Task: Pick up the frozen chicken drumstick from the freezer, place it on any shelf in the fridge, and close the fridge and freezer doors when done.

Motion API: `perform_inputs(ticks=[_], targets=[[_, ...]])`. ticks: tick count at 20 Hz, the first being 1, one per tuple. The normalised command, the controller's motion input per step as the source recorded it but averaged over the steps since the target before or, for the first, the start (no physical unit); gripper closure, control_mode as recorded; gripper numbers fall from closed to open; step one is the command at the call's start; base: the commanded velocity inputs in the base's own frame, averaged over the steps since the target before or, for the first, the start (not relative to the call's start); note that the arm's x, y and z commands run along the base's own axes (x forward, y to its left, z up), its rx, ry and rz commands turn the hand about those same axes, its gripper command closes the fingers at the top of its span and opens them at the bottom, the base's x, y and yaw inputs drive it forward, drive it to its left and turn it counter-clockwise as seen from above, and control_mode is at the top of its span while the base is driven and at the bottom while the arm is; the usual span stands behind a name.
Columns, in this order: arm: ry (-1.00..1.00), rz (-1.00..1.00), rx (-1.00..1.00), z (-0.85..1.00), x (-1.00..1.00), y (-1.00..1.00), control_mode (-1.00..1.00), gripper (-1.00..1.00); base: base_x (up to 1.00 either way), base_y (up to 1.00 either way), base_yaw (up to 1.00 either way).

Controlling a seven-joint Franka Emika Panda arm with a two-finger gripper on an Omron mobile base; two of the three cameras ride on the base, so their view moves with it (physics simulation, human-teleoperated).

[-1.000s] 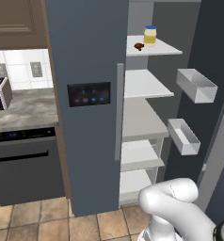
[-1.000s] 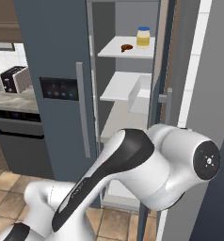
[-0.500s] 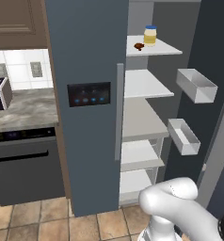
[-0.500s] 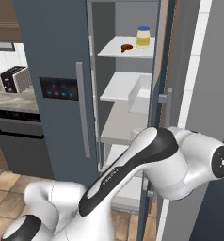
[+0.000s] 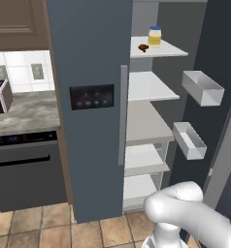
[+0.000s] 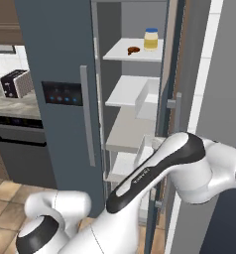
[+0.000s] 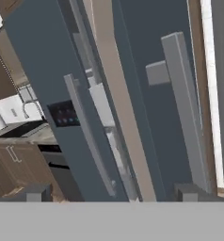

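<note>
Tool (image 7: 111,192) spread, empty; top shelf (image 5: 171,49) holds drumstick (image 5: 143,47) beside jar (image 5: 155,37) (blue-lidded).

The top shelf (image 5: 168,49) of the open compartment, high above and beyond the claw, carries the frozen chicken drumstick (image 5: 143,47) with the yellow blue-lidded jar (image 5: 155,37) just beside it. The pale grey shelves (image 5: 151,87) beneath it are bare. Further left, a toaster (image 5: 2,96) sits on the grey counter (image 5: 25,114).
</note>
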Motion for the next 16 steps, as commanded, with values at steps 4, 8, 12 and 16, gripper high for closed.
perform_inputs(ticks=[4, 8, 12, 16], targets=[[0.00, 0.00, 0.03, -0.11, 0.35, -0.37, -1.00, -1.00, 0.00, 0.00, 0.00], [0.00, 0.00, 0.01, -0.21, 0.52, -0.36, -1.00, -1.00, 0.00, 0.00, 0.00], [0.00, 0.00, 0.00, -0.24, 0.54, -0.30, -1.00, -1.00, 0.00, 0.00, 0.00], [0.00, 0.00, 0.00, -0.25, 0.42, -0.17, -1.00, -1.00, 0.00, 0.00, 0.00]])
